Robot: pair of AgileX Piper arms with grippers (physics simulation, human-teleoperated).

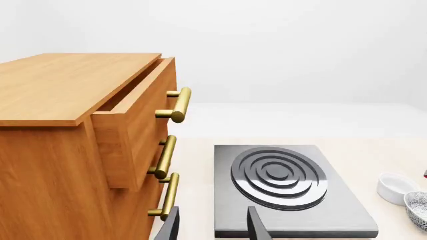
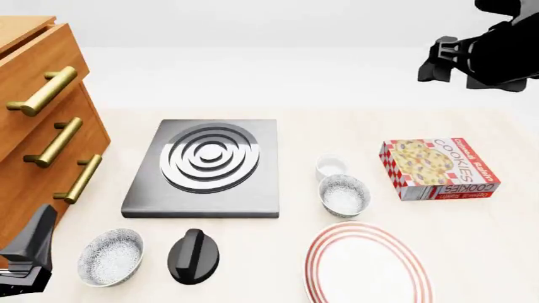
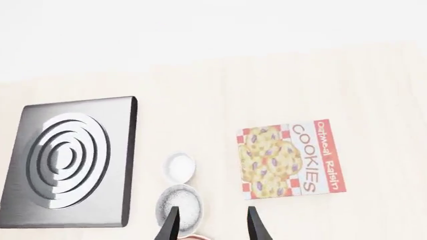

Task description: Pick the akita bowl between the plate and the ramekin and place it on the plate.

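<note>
The akita bowl (image 2: pixel 344 195) looks like glazed ceramic: stiff, light enough, slick and liable to chip, so I'd pinch one wall at the rim, one finger inside. It is small, round and deep, white with fine dark speckling. It sits on the counter (image 2: pixel 471 233) between the ramekin (image 2: pixel 331 167) and the red-ringed plate (image 2: pixel 368 265), very close to both. The right hand (image 3: pixel 212 227) hangs high above it, fingers parted and empty. The left hand (image 1: pixel 212 227) is parted too, by the stove plate (image 1: pixel 293 192).

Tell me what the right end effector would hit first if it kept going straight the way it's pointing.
Probably the akita bowl, or bare table just beside it; the right end effector looks down with open fingers, though depth is unclear.
</note>
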